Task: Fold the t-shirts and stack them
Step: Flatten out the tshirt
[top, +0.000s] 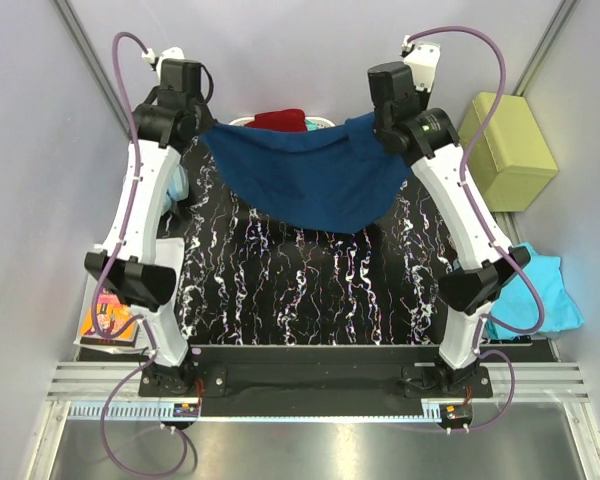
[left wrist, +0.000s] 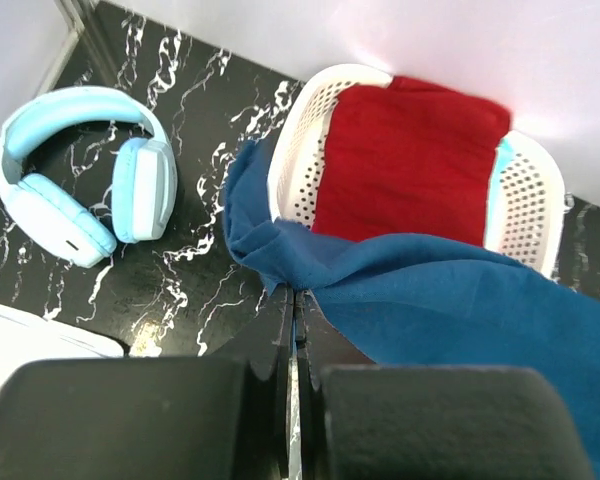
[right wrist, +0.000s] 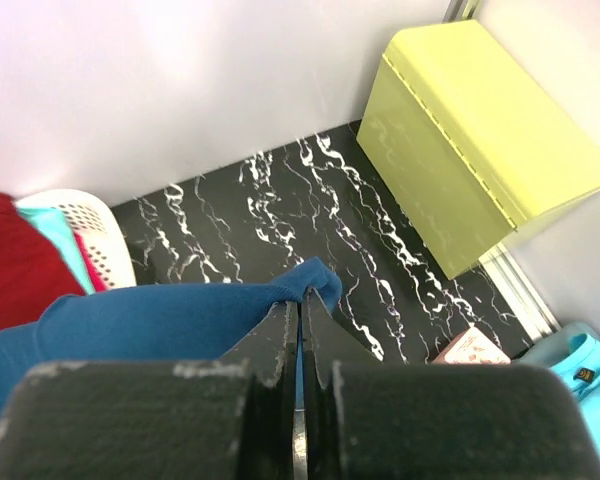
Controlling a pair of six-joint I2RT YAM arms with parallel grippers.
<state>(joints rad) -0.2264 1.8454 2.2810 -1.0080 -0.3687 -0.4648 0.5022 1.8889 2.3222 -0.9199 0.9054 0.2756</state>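
I logged the soft, light navy blue cloth t-shirt sagging between left fingers and right fingers, each pair pinching a corner, a sound hold.

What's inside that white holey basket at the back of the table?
A dark red t-shirt fills the white basket, with a strip of turquoise cloth along one wall. Anything beneath the red one is hidden, and the blue t-shirt covers the basket's near rim.

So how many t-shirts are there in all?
At least 4: a blue t-shirt held by the left end effector and right end effector, a dark red t-shirt in the white basket, a turquoise t-shirt beside the right arm, a grey-blue one under it. A turquoise strip in the basket may be another.
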